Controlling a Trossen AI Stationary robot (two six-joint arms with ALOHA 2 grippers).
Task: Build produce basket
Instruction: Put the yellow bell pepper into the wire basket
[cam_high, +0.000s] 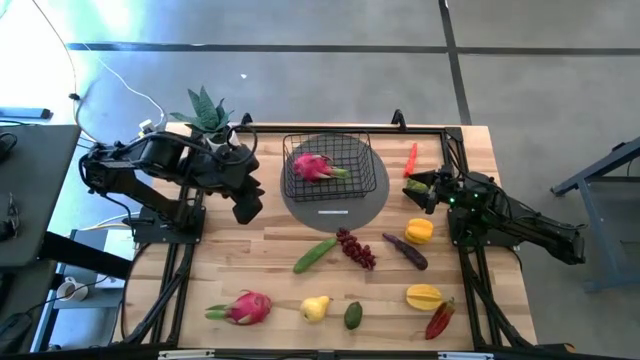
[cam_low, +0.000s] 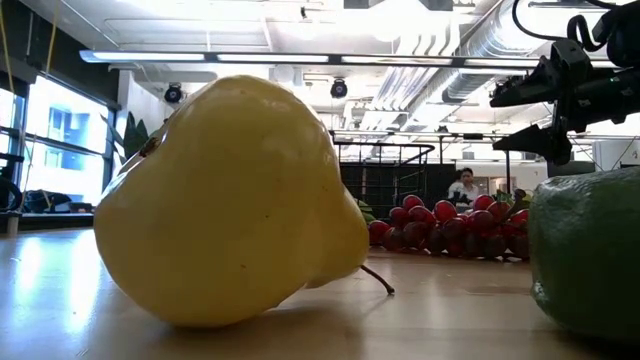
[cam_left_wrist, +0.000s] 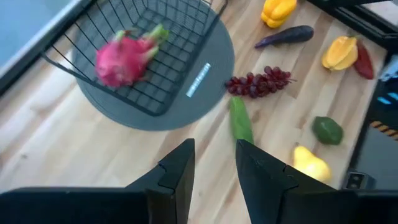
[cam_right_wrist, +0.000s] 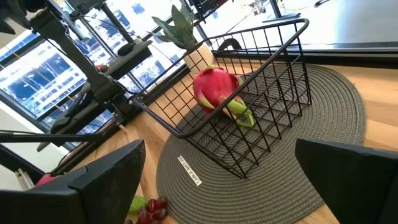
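Left tool (cam_left_wrist: 214, 171), slightly spread and empty, hovers beside the basket (cam_high: 330, 165), where one dragon fruit (cam_high: 312, 166) already lies; right tool (cam_right_wrist: 217, 180) spread wide, empty.

The table (cam_high: 250, 260) is pale wood, laid in narrow planks with visible grain and a soft satin sheen; the basket (cam_right_wrist: 261, 81) is thin black wire, a welded grid with a matt coating; under it the round mat (cam_right_wrist: 311, 162) is grey woven cord, coiled in ribbed rings and quite dull; the dragon fruit (cam_right_wrist: 214, 87) inside looks smooth and slightly glossy, perhaps plastic, though the view is too soft to be sure; the yellow pear (cam_low: 230, 200) has a waxy, faintly dimpled skin; the dark red grapes (cam_low: 450, 225) shine like polished beads; the left gripper (cam_left_wrist: 208, 168) has matt black fingers (cam_left_wrist: 177, 171), seemingly plastic.
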